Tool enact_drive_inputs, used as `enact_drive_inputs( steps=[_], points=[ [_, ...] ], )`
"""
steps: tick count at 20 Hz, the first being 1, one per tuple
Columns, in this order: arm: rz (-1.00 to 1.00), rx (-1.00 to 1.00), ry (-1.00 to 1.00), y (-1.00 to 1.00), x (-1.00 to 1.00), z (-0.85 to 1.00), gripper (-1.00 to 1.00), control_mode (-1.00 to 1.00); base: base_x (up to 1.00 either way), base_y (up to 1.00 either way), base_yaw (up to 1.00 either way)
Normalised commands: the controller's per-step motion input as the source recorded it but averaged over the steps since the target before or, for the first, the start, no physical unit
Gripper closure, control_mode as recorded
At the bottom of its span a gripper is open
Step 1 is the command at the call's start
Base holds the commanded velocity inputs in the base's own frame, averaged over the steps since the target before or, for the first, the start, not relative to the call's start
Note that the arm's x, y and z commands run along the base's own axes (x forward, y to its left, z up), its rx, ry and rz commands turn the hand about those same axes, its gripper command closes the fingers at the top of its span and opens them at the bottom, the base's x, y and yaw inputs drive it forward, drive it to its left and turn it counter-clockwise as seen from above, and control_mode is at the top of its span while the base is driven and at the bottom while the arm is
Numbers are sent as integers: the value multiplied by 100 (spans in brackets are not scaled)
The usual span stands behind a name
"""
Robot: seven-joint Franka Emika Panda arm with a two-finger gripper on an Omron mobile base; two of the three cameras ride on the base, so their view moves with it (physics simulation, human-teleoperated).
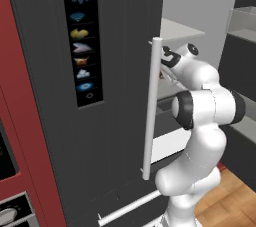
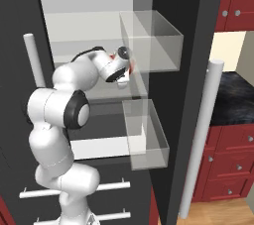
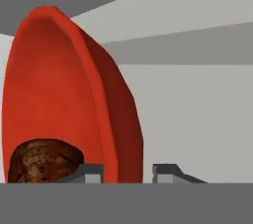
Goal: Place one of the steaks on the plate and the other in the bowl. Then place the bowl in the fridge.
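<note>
In the hand view, the tool [image 3: 127,172] has its fingertips slightly apart, straddling the rim of the red bowl [image 3: 64,94]. The bowl's opening faces left, a dark brown steak [image 3: 42,161] inside. Beyond lies a pale fridge shelf [image 3: 197,119].

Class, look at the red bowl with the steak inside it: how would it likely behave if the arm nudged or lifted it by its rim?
The bowl looks rigid and glossy, so the jaws might slip on its thin rim. It is wide and rounded, so a sideways push would probably slide or rock it. The dark steak lies against one side, so a lift may tilt that way.
</note>
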Motion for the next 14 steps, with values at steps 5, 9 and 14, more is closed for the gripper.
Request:
enact_drive_inputs(
  steps=[5,9,14],
  points=[
    [0,-5,-23,4,-44,14,-100,-100,0,0,0],
    [0,-7,-26,1,-84,57,-100,-100,0,0,0],
    [0,-13,-6,13,-100,56,-100,-100,0,0,0]
  ],
)
